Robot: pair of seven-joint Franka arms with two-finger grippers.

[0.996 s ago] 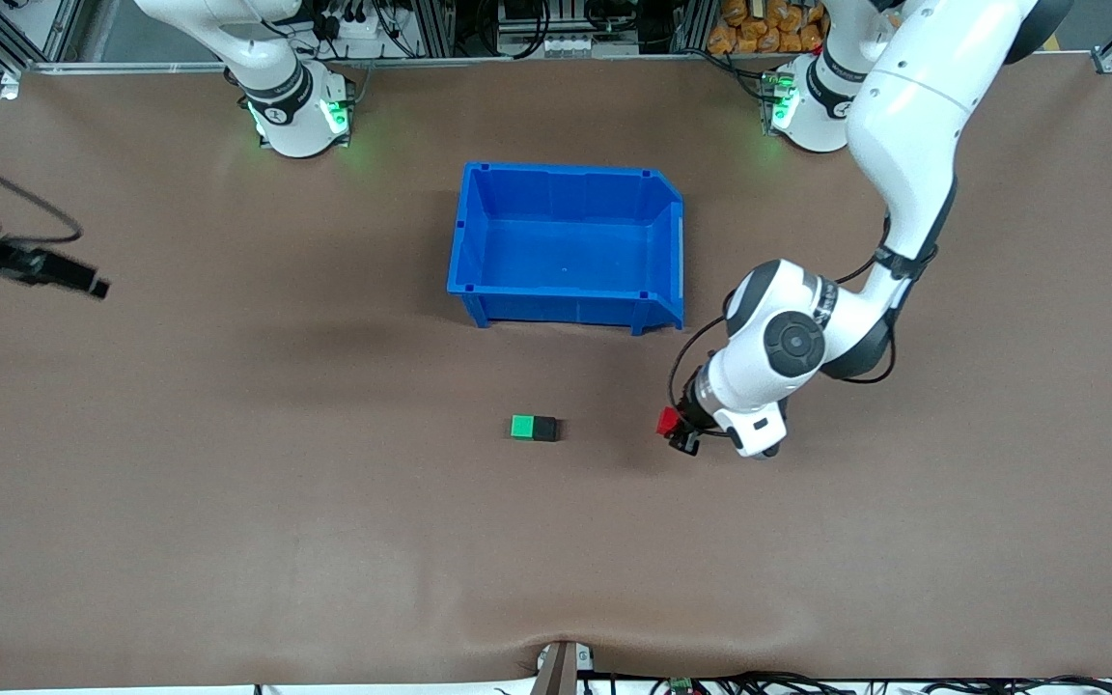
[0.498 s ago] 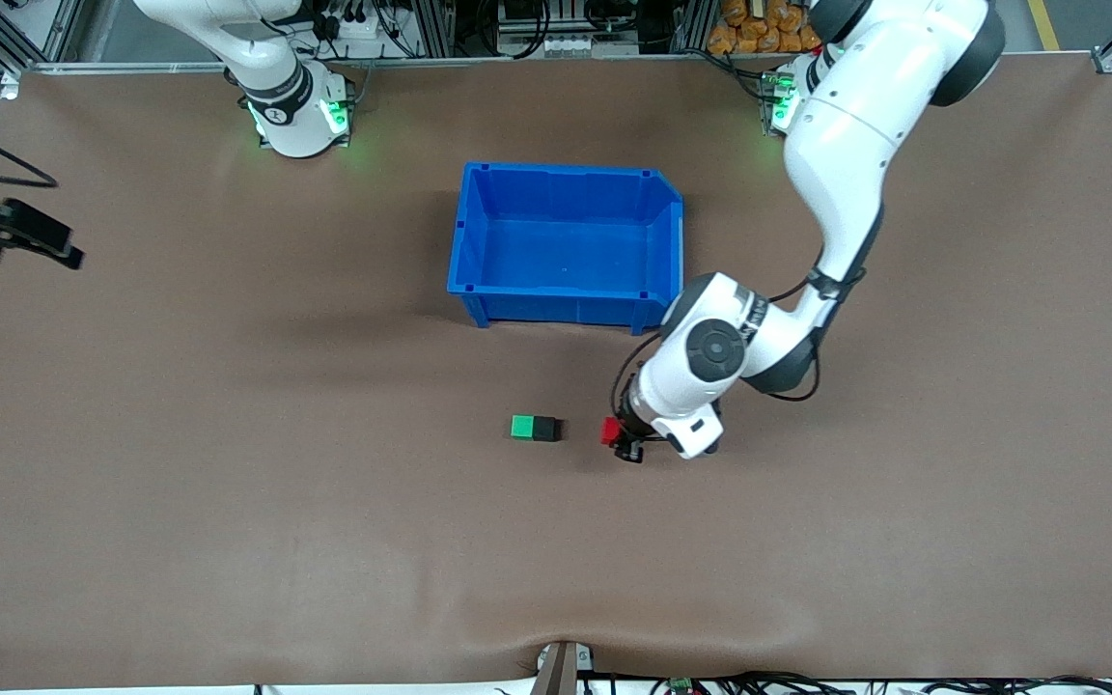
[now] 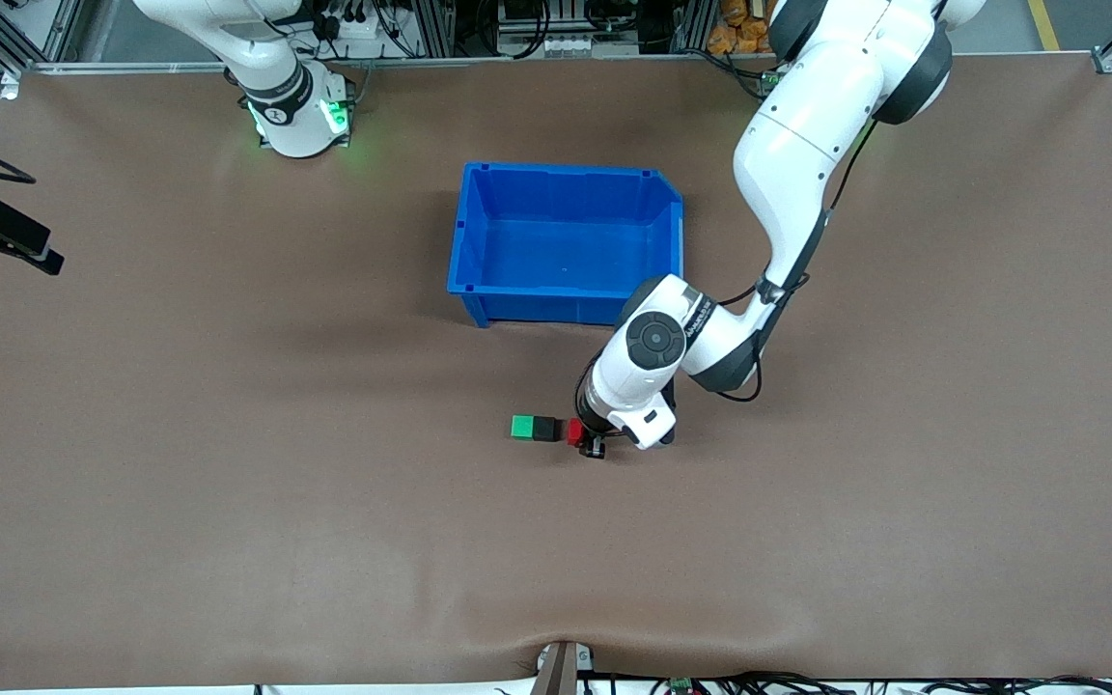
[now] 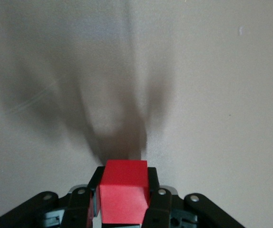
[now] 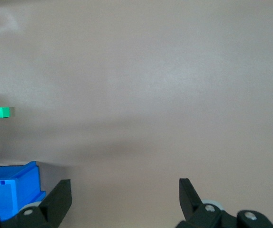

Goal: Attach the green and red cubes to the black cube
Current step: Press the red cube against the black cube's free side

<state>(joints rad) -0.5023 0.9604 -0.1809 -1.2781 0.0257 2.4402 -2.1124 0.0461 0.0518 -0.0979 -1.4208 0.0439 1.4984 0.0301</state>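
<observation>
Your left gripper (image 3: 587, 442) is clamped on the red cube (image 3: 575, 431), low over the table (image 3: 228, 502); the left wrist view shows the cube (image 4: 123, 197) seated squarely between both fingers (image 4: 151, 197). Just off the cube's free face sits the black cube (image 3: 545, 428), with the green cube (image 3: 522, 427) already joined on its outer end. Whether red and black touch yet, you cannot tell.

Risks, as I judge them:
- Push in off-line and the loose pair may slide or swivel instead of mating.
- Release early and red may sit short of the black face.

Your right gripper (image 5: 122, 199) waits, jaws wide, off at its own end of the table, the blue bin (image 3: 566, 241) well clear.
</observation>
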